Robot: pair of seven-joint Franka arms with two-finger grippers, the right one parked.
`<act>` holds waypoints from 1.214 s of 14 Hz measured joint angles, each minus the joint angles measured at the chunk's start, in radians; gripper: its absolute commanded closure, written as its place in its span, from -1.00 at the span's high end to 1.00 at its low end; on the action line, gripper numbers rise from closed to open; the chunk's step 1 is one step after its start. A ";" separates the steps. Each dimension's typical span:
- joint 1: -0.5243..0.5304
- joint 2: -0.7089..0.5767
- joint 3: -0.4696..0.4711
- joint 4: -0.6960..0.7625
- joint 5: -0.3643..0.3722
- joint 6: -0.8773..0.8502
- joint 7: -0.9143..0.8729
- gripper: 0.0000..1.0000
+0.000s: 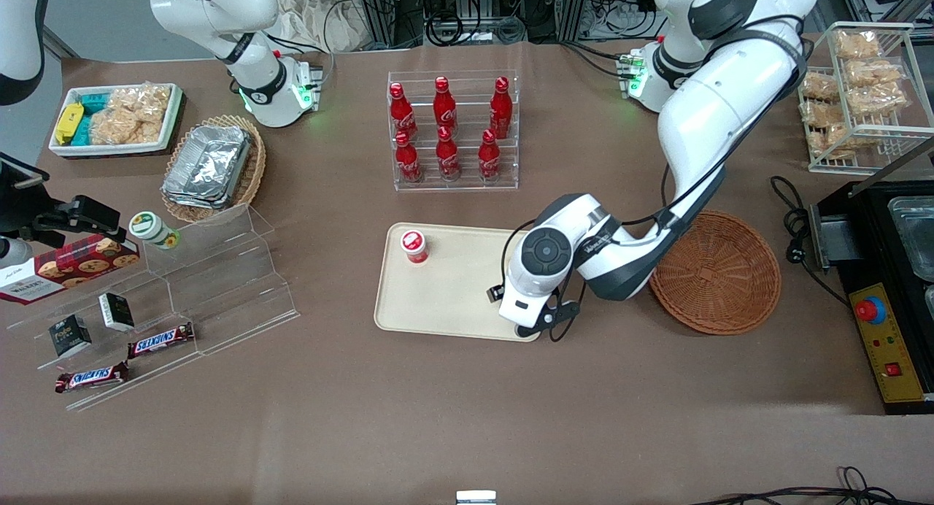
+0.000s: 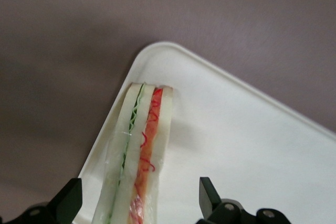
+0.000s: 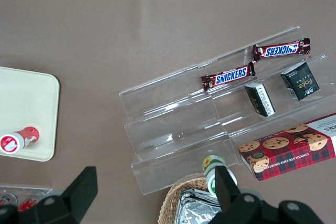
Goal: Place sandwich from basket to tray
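Closest to your front camera among the task's things is the gripper (image 1: 527, 328), hanging low over the tray's (image 1: 445, 301) near corner on the basket side. Look at the wrist view and you see its two fingers (image 2: 209, 195) spread wide, with the sandwich (image 2: 137, 156) standing on edge between them and clear space between it and at least one finger, so nothing is clamped. Your sandwich sits on the tray (image 2: 252, 145), tucked against the rim at a rounded corner; its long axis runs along that rim, one narrow end pointing at the corner and the other passing under the gripper. You can read the layers edge-on: white bread, a green line, white bread, a red streak, white bread. From the front the arm hides the sandwich from you. Outward from there, a small red-capped bottle (image 1: 414, 246) lies on the tray's corner farthest from the gripper, and the round reddish-brown basket (image 1: 719, 273) rests on the tabletop (image 1: 467, 417) just beside the tray, toward the working arm's end.
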 measured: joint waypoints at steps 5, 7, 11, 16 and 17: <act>0.019 -0.251 -0.005 0.016 -0.001 -0.167 -0.112 1.00; 0.061 -0.348 -0.005 0.015 -0.026 -0.239 -0.115 1.00; 0.178 -0.456 -0.002 0.010 -0.102 -0.307 0.017 1.00; 0.285 -0.509 0.037 0.008 -0.234 -0.377 0.345 1.00; 0.286 -0.526 0.084 0.008 -0.274 -0.383 0.422 1.00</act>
